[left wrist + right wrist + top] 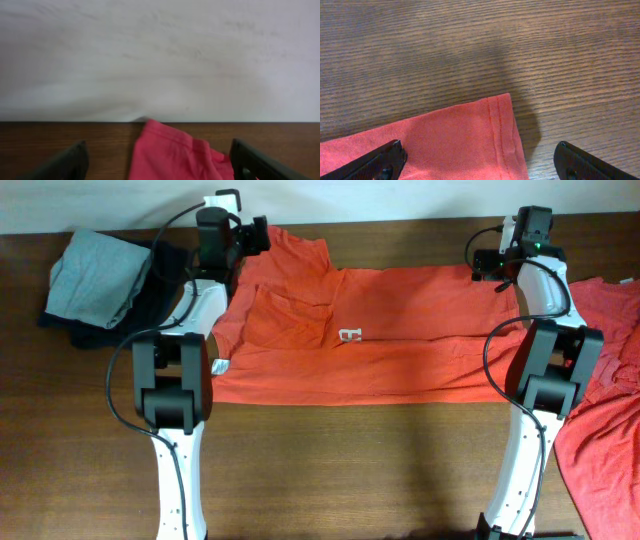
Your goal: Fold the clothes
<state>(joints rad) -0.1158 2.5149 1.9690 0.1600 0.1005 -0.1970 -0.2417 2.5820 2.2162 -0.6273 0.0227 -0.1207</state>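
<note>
The orange-red T-shirt [400, 330] lies flat across the far half of the wooden table [350, 470], stretched sideways from one arm to the other. The left gripper [248, 235] hangs over its far left corner, by a sleeve, at the table's back edge. In the left wrist view its 2 fingers [67, 162] stand wide apart, clamping nothing, with a rumpled bunch of the red cloth between them and the white wall [160, 60] just behind.

The right gripper [492, 265] sits at the shirt's far right end. Its 2 fingers [380, 162] are also spread wide and hold nothing. A stitched hem corner of the shirt lies flat on the wood between them.

The shirt is mostly smooth, with a sleeve panel folded over on its left part and a small white mark [349, 335] near the middle. Its near edge runs fairly straight.

A second orange-red garment [600, 410] lies crumpled at the table's right edge. A pale grey-green garment [95, 275] rests on a dark navy garment [62, 323] at the far left.
</note>
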